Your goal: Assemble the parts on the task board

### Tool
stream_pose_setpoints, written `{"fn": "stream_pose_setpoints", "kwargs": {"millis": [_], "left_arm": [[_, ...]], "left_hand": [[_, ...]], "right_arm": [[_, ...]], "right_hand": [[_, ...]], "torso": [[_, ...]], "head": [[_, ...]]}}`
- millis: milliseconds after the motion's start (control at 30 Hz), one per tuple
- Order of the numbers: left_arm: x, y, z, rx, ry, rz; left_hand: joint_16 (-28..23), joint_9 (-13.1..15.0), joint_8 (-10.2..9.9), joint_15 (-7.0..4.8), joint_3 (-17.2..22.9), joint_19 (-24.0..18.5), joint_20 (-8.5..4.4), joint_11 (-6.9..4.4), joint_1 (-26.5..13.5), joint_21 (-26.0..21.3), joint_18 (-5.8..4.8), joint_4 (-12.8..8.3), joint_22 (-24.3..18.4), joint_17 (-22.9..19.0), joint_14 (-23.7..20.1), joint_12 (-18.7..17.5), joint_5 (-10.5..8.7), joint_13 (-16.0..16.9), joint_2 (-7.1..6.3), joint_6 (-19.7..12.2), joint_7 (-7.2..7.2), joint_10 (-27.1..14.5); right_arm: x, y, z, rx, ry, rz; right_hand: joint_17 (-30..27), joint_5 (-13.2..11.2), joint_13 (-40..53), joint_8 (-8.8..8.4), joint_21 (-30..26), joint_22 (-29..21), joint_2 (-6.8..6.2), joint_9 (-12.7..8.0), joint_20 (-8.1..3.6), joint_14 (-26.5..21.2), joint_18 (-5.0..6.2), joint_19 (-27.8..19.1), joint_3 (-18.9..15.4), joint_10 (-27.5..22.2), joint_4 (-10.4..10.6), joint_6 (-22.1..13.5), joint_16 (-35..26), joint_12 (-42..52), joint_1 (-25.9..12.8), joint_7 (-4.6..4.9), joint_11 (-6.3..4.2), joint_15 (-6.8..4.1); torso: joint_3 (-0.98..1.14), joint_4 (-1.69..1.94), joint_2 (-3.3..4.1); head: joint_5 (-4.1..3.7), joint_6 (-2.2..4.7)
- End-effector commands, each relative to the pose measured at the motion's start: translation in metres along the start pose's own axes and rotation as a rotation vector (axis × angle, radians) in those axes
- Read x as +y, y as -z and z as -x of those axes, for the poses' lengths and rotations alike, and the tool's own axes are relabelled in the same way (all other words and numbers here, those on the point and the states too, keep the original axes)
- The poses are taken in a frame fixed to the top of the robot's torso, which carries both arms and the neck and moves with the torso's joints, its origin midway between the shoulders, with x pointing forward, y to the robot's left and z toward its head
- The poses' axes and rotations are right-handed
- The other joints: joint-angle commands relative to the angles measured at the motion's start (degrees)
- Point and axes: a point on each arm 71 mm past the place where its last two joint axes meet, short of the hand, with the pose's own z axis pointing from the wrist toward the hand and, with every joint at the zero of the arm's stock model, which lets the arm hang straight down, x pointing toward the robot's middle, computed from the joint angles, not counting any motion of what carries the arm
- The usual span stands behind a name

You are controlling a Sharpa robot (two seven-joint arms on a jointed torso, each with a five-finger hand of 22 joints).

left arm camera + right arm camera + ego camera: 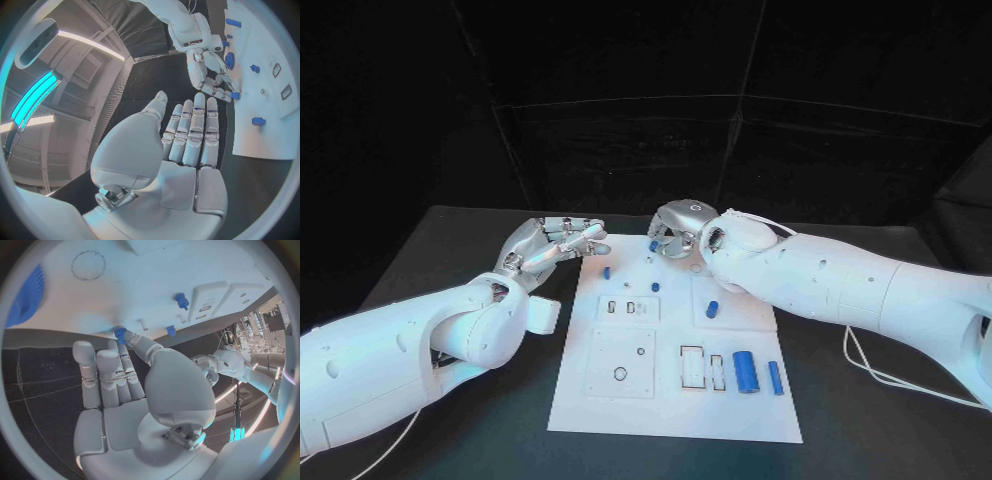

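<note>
Right hand (134, 390) pinches a small blue peg (119, 333) at the white board's (678, 405) far edge; head view shows it. Left hand (181, 150) flat, fingers side by side, holding nothing.

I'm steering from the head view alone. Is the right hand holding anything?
Observer: Yes. The right wrist view shows the right hand apparently pinching a small blue part between thumb and a fingertip, at the edge of the task board.
Operator: And the left palm?
Observer: The left hand holds nothing. Its fingers lie straight, side by side, over the black table beside the board.
Operator: Is anything hidden by the right hand?
Observer: A blue toothed gear lies on the board close to it.
</note>
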Motion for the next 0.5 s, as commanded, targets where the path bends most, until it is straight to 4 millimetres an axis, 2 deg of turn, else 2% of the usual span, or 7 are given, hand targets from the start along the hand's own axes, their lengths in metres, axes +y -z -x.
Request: {"fn": "stream_pose_setpoints", "kwargs": {"millis": [33,100,167,367,500], "left_arm": [[-0.001,-0.001,-0.002,0.013,0.008,-0.004],[-0.001,-0.001,-0.001,0.013,0.008,-0.003],[-0.001,0.0,-0.001,0.013,0.008,-0.003],[-0.002,0.0,0.001,0.009,0.006,-0.001],[-0.002,0.001,0.003,0.006,0.004,-0.001]], "left_hand": [[-0.2,-0.1,-0.2,0.17,-0.1,0.4,0.13,0.4,-0.7,-0.2,0.84,-0.3,-0.1,0.1,0.2,-0.3,-0.13,-0.1,-0.04,0.2,0.22,-0.1],[-0.2,-0.1,-0.2,0.18,-0.2,0.4,0.13,0.41,-0.7,-0.3,0.84,-0.3,-0.1,0.1,0.2,-0.4,-0.13,-0.1,-0.04,0.2,0.23,-0.1],[-0.3,-0.1,-0.3,0.2,-0.2,0.4,0.15,0.44,-0.7,-0.3,0.84,-0.3,-0.1,0.1,0.1,-0.4,-0.13,-0.1,-0.06,0.1,0.26,-0.1],[-0.3,-0.1,-0.3,0.2,-0.2,0.4,0.15,0.44,-0.7,-0.3,0.84,-0.3,-0.1,0.1,0.1,-0.4,-0.13,-0.1,-0.06,0.1,0.26,-0.1],[-0.3,-0.1,-0.3,0.22,-0.2,0.4,0.16,0.46,-0.8,-0.3,0.83,-0.3,-0.2,0.1,0.1,-0.5,-0.13,-0.1,-0.07,0.1,0.28,-0.2]], "right_arm": [[0.0,-0.001,0.004,-0.025,0.002,-0.006],[0.0,-0.001,0.005,-0.032,0.002,-0.008],[-0.001,-0.001,0.006,-0.044,0.001,-0.008],[-0.006,0.01,0.013,-0.085,-0.018,-0.005],[-0.018,0.027,0.024,-0.1,-0.056,-0.026]], "right_hand": [[-5.4,-1.4,0.0,-0.27,-3.1,-5.4,-0.97,-0.2,0.54,-1.6,1.91,-3.6,-1.6,-4.0,0.3,-4.0,-3.8,-0.1,0.3,0.43,0.66,0.52],[-8.7,-1.8,0.1,-0.32,-5.2,-8.6,-1.09,-0.1,0.77,-2.5,2.53,-5.6,-3.3,-6.1,0.7,-7.6,-6.4,0.3,0.9,0.44,0.84,0.69],[-9.7,-1.8,0.2,-0.29,-5.8,-9.1,-1.07,0.0,0.86,-2.4,2.51,-5.5,-4.7,-6.7,1.1,-8.3,-7.2,0.7,1.5,0.55,0.92,0.71],[-7.7,-0.8,0.4,0.29,-5.6,-8.6,-0.39,0.4,0.74,-1.0,2.35,-4.3,-6.3,-4.9,1.8,-5.3,-5.7,2.7,2.6,0.56,0.69,0.51],[-3.4,0.4,0.8,0.69,-3.2,-4.5,-0.16,0.5,0.49,0.5,1.62,-1.2,-6.9,-1.0,2.8,-3.7,-2.4,5.0,2.2,0.24,0.07,0.13]], "torso": [[-0.04,-0.01,0.02],[-0.02,0.03,0.04],[0.01,0.03,0.05],[0.03,-0.09,0.0],[0.04,-0.28,-0.05]], "head": [[-0.04,0.04],[-0.04,0.03],[-0.02,0.06],[0.03,0.11],[-0.08,0.32]]}}
